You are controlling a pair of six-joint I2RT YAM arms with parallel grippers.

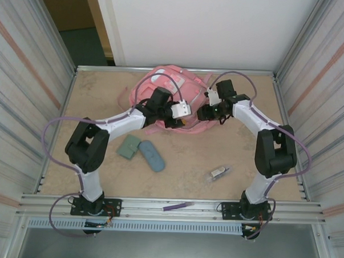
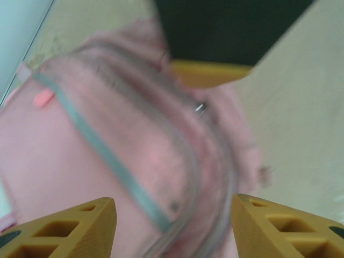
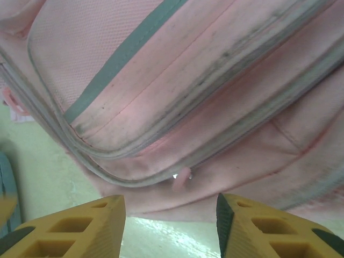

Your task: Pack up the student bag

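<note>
- Here, the beige table (image 1: 105,92) carries everything, with walls on three sides.
- The student bag (image 1: 163,77), a pink backpack, lies at the far middle of the table, its near side under both wrists.
- The left gripper (image 2: 173,207) hangs over the bag's near middle part. Its yellow fingers (image 2: 80,220) are spread, with nothing pinched and blurred pink fabric beyond them.
- The right gripper (image 3: 170,204) sits at the bag's near right edge. Its jaws are also spread and empty, just below a zipped seam.
- A blue-grey oval pouch (image 1: 152,155) lies near the left arm, just in front of the bag.
- A green case (image 1: 128,146) touches the pouch's left side.
- A small white object (image 1: 218,173) rests toward the right arm's base.
- A pink zipper pull (image 3: 183,178) dangles above the right fingers' gap.
</note>
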